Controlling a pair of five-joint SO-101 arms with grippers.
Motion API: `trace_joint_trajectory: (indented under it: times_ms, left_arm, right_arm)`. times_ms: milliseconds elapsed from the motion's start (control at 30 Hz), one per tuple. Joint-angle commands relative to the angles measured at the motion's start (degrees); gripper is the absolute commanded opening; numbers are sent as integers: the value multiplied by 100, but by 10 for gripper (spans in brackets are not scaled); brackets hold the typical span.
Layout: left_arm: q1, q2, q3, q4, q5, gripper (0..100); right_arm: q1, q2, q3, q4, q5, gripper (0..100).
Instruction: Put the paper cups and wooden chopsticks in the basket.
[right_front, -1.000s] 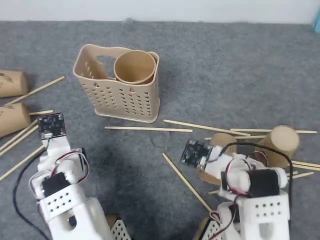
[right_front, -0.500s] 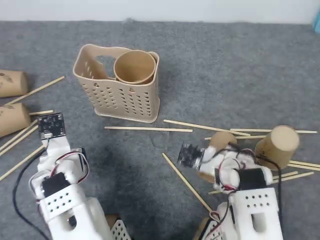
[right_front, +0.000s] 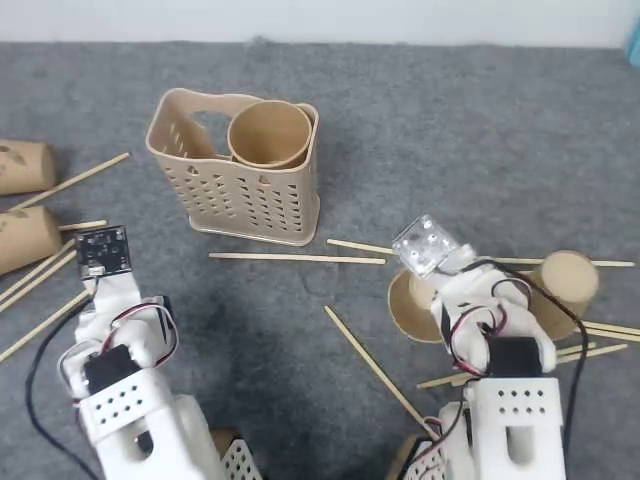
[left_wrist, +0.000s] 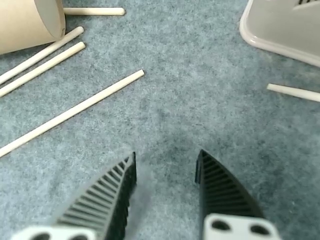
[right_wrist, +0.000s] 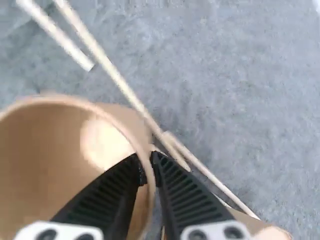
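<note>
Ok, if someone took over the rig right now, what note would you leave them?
Right gripper: shut on the rim of a tilted cup.
Left gripper: open, empty, over carpet beside loose chopsticks.
Done: an upright cup stands in the basket.
Left: the tilted cup, another cup beside it, two lying cups at the far left, and all the chopsticks; none seen in the basket.

The table cover (right_front: 450, 140) is grey cloth, matt and a little fuzzy. The basket (right_front: 250, 195) is beige plastic, smooth with a slight shine. The paper cups (right_front: 270, 135) are matt brown paper. The chopsticks (right_front: 297, 258) are pale bare wood.
</note>
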Motion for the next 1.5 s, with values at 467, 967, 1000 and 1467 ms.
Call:
trace_joint_trajectory:
  times_ms: [467,967,1000,1467]
  left_arm:
    - [26,-97,-22,-141,-62,187]
    - [9,-97,-22,-141,-62,187]
    - [9,-97,-22,-141,-62,187]
    - [26,-97,-22,-149,-62,187]
  right_arm:
    - [-207,2246,-5090,2123,-3174,9]
    - [-2844,5833,-11095,2976,-3780,9]
    - [-2941,6062,-11376,2976,-3666,9]
    - [-2879,8998,-13943,3073,-2822,9]
